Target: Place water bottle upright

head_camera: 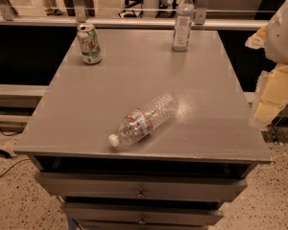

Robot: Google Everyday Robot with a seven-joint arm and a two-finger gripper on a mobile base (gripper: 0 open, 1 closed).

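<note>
The water bottle (145,119) is clear, crinkly plastic with a red, white and blue label band. It lies on its side near the front of the grey table top (134,75), its white cap (114,140) pointing to the front left. My gripper (265,110) hangs at the right edge of the view, beside the table's right edge. It is well to the right of the bottle, apart from it, and holds nothing that I can see.
A green-and-white soda can (89,43) stands at the back left of the table. A taller smooth bottle with a pale label (183,20) stands at the back centre-right. Drawers (141,188) lie below the front edge. A rail runs behind the table.
</note>
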